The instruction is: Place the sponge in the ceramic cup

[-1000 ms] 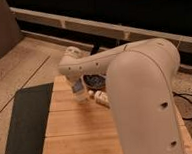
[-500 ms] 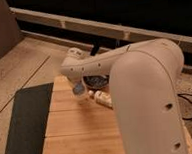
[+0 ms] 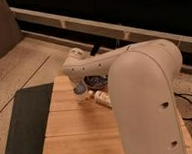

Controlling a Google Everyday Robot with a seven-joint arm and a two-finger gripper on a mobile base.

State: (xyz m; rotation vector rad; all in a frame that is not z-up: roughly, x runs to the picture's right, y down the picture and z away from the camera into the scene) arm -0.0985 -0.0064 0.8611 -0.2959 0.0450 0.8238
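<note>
Above the wooden table (image 3: 73,131) the gripper (image 3: 81,91) is held over the cup (image 3: 83,97), likely to release the sponge (image 3: 79,87). Grip state cannot be told.

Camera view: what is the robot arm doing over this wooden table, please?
The robot's one arm reaches across the wooden table, and its gripper hangs just above the small ceramic cup. A blue-grey piece at the gripper looks like the sponge; whether it is gripped cannot be told. A dark bowl stands behind the cup, and a cream bottle lies beside it.
</note>
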